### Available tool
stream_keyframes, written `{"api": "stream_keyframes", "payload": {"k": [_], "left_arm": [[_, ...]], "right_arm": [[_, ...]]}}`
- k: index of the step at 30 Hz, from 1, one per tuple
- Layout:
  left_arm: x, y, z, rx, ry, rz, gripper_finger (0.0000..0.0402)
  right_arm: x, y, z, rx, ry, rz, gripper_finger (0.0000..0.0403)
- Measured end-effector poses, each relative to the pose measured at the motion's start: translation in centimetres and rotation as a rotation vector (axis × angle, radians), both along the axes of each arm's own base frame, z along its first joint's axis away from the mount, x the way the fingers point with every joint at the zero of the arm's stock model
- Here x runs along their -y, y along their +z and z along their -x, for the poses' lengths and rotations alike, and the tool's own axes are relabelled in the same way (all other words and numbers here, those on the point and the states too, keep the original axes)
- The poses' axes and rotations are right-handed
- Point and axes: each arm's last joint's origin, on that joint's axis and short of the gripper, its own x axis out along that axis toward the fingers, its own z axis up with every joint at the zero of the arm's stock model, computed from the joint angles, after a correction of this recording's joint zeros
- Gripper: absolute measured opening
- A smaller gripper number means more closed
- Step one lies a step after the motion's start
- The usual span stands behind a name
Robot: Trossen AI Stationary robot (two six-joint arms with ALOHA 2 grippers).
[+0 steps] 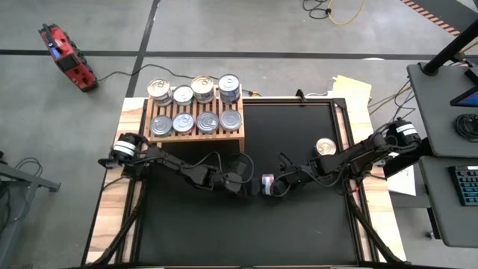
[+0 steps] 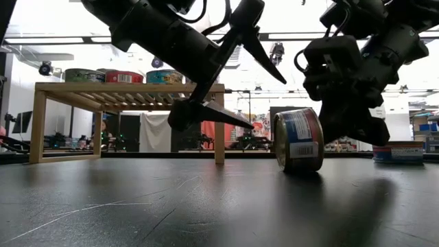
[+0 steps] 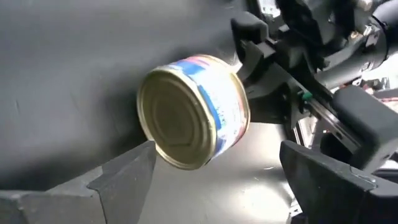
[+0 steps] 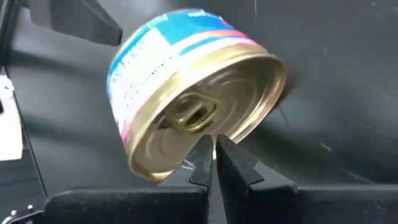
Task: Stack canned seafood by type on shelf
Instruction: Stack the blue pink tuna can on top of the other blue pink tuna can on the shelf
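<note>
A blue-labelled tin [image 1: 267, 182] stands on its rim on the black mat, between my two grippers. Its plain gold bottom [image 3: 177, 118] faces my left gripper [image 3: 216, 149], which is open. That gripper's fingers stand one above and one below, short of the tin [image 2: 300, 139], and touch nothing. My right gripper [image 4: 211, 143] is shut at the tin's pull-tab lid. Several more tins [image 1: 196, 104] sit in two rows on the slatted wooden shelf [image 1: 196, 135] at the far left. One gold-lidded tin [image 1: 325, 146] sits flat on the mat at the right. My right gripper touches the lid [image 4: 205, 127] with its shut fingertips, just beside the pull tab and close to the lid's lower rim. The fingers come slanting down from the table's right side. The tin stands on its edge on the mat, tilted a little.
The shelf [image 2: 130, 88] rises on short legs to the left of the tin, with open mat between them. Off the table are a red tool [image 1: 67, 56] on the floor at the far left and a desk with a keyboard [image 1: 464, 187] at the right.
</note>
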Motion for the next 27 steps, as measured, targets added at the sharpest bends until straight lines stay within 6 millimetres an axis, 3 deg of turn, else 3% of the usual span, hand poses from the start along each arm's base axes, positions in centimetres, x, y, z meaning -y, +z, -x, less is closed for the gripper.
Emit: {"api": "stream_keyframes", "payload": {"k": [11,27], "left_arm": [[-0.3,0.5,-0.3,0.039,-0.017,-0.175,0.0327],[1.4,-2.0,-0.7,-0.015,-0.192,-0.514,0.0327]], "right_arm": [[-0.1,0.6,-0.6,0.089,0.009,0.028,0.0012],[0.0,0.4,-0.5,0.07,0.006,0.045,0.0012]]}}
